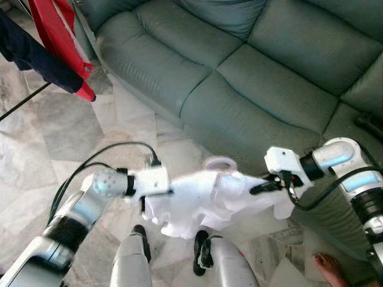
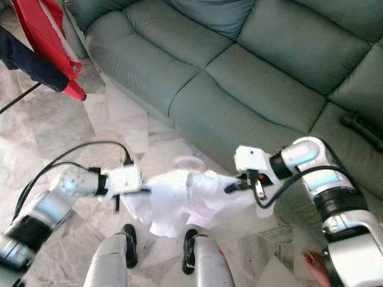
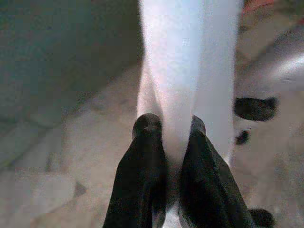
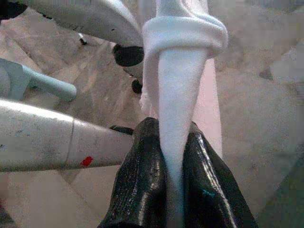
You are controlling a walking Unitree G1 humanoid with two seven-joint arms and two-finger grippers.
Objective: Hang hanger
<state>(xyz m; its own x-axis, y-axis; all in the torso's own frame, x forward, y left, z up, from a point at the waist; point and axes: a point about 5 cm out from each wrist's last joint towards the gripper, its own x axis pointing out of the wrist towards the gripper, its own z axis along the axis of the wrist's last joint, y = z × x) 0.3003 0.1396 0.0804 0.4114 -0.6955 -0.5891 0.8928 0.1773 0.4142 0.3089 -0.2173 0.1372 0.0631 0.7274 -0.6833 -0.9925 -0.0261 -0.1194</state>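
Here we carry a white garment on its hanger between both grippers, in front of the sofa (image 1: pixel 251 78).

Our left gripper (image 3: pixel 167 142) has its fingers closed on one end of the white garment (image 1: pixel 203 203), and our right gripper (image 4: pixel 171 137) is closed on the other. The garment runs left to right between them, above the marble floor (image 1: pixel 36 149). The hanger hook (image 1: pixel 219 162) rises from its middle. The rack with the red and dark clothes (image 1: pixel 54 42) stands to our far left, nearer our left arm.

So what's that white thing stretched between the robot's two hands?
A white garment on a pale hanger, its hook poking up. The left hand and right hand each pinch one end, seen in the eye views and both wrist views.
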